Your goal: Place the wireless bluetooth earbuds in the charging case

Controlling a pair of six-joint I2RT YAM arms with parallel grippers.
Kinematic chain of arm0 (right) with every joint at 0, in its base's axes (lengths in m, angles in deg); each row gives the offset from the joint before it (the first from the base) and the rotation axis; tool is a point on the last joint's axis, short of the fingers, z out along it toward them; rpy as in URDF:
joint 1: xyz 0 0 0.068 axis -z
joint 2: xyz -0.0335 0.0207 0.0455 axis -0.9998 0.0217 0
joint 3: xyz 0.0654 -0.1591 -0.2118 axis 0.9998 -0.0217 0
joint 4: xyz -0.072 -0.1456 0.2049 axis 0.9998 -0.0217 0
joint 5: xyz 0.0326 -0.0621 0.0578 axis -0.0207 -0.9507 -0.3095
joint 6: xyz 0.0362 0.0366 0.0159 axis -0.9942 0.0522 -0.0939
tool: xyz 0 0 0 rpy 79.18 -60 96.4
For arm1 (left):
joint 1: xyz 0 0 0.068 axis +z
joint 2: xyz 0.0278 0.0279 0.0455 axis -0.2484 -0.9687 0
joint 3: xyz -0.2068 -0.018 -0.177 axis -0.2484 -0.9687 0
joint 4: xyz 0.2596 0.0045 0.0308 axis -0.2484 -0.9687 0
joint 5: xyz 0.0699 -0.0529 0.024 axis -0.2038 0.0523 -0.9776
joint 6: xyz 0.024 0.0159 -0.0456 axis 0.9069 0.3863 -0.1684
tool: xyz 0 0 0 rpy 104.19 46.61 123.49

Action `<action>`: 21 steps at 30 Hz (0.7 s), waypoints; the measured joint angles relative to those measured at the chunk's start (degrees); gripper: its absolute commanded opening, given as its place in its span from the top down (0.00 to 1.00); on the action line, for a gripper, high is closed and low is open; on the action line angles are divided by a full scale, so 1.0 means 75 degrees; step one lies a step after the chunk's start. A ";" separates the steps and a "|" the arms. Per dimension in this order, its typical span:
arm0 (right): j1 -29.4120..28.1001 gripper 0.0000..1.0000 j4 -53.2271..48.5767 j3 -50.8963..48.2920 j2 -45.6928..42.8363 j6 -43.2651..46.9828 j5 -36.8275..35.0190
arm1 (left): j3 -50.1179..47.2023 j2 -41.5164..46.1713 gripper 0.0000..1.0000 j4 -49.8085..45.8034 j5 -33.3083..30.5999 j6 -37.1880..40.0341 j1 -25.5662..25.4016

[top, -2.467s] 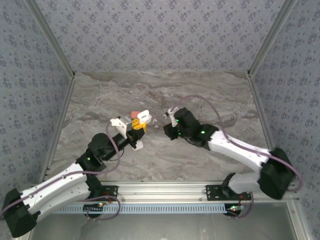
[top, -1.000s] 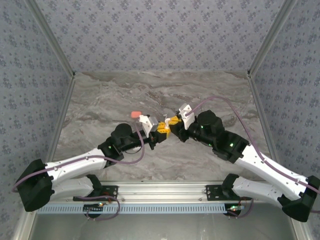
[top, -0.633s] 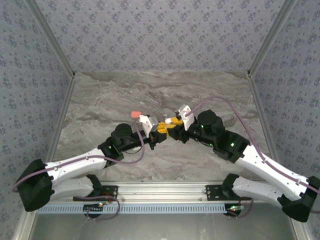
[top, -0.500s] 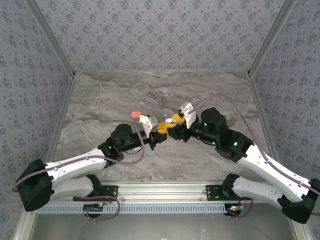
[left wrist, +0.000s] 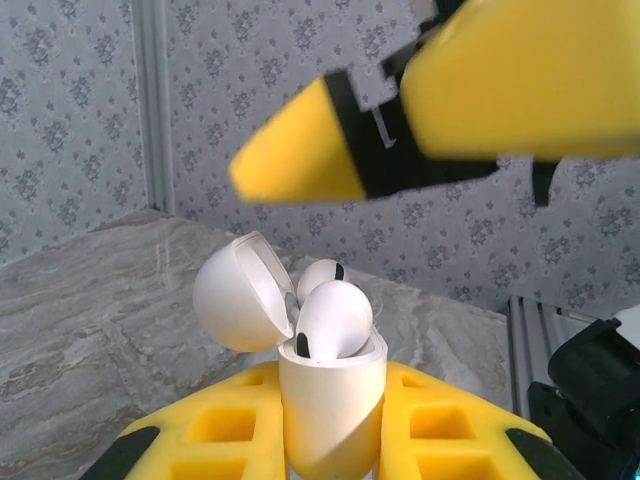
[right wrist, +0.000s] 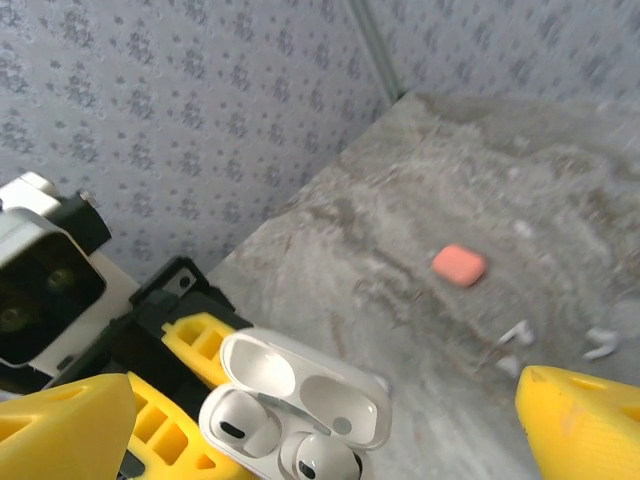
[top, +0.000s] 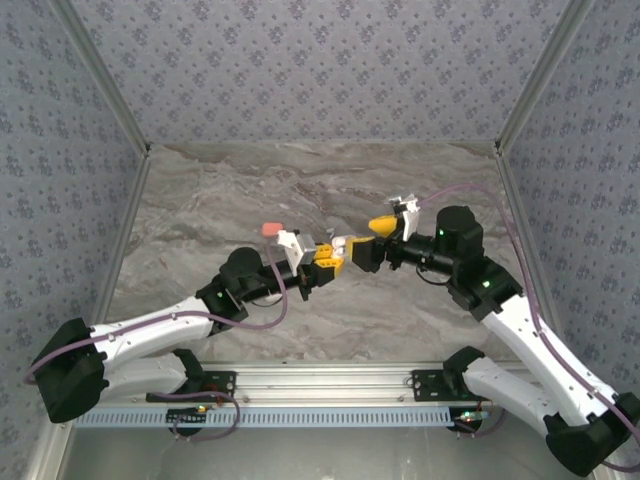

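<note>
My left gripper [top: 325, 262] is closed on the white case [left wrist: 330, 400] and holds it above the table [top: 200, 190], the lid [left wrist: 240, 295] open. Two earbuds [left wrist: 335, 318] sit in the case. My right gripper [top: 368, 240] is wide open just beside it, holding nothing. Two loose ones [right wrist: 515, 335] lie on the table.
</note>
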 measured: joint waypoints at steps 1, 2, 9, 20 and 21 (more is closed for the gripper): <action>0.0003 0.00 0.0076 -0.0029 0.0108 -0.0143 0.0210 | 0.0000 0.0000 1.00 0.0015 0.0026 -0.0006 0.0000; 0.0003 0.00 0.0160 -0.0044 0.0195 -0.0248 0.0391 | 0.0000 0.0000 1.00 0.0020 0.0055 -0.0026 0.0000; 0.0000 0.00 0.0717 -0.0047 0.0373 -0.0764 0.1224 | 0.0000 -0.0003 1.00 0.0020 0.0146 -0.0055 -0.0012; 0.0003 0.17 0.0627 -0.0047 0.0265 -0.0807 0.1443 | 0.0000 -0.0003 1.00 0.0023 0.0131 -0.0055 -0.0061; 0.0003 0.18 0.0557 -0.0047 0.0213 -0.0793 0.1405 | 0.0000 -0.0003 1.00 0.0023 0.0134 -0.0055 -0.0070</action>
